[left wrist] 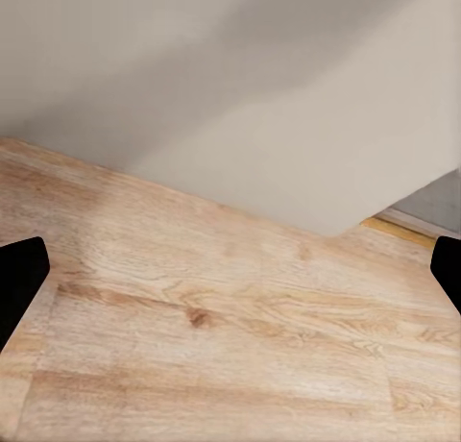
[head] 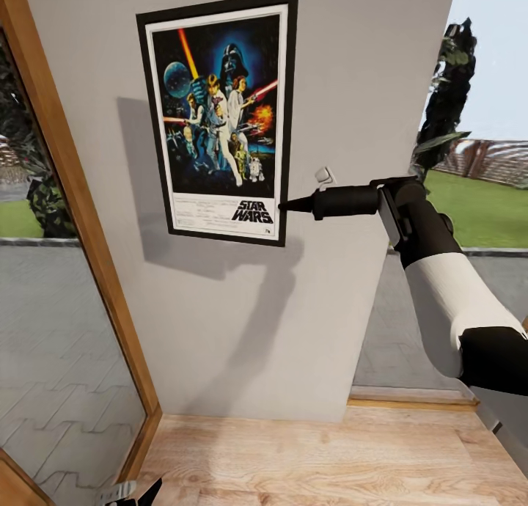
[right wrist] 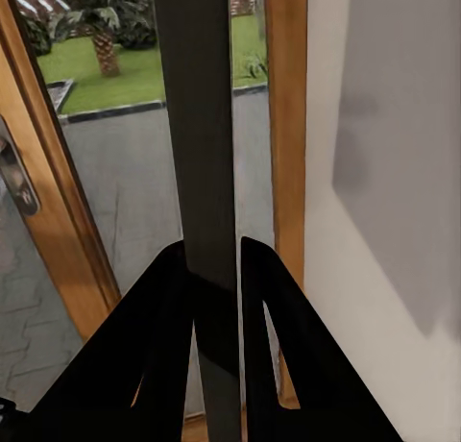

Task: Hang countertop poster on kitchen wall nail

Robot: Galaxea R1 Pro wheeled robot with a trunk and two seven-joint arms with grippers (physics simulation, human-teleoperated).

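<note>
Right gripper (right wrist: 213, 279) fingers (right wrist: 154, 346) pinch poster (head: 220, 110) edge in front of wall (head: 352, 88).

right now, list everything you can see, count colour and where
poster: one, black frame, white border, dark blue artwork, in front of the pale grey wall, its lower right edge between the right gripper's fingers
wall: one, pale grey, straight ahead
floor: one, light wood planks, below the wall
door frame: one, wooden, with glass, left of the wall
lawn: one, green, outdoors on the right
paved ground: one, grey, outside behind the glass
right arm: one, black and white, reaching in from the right
right gripper: one, black, closed on the poster's edge
left gripper: one, black, low near the floor, fingers spread apart, nothing between them
</note>
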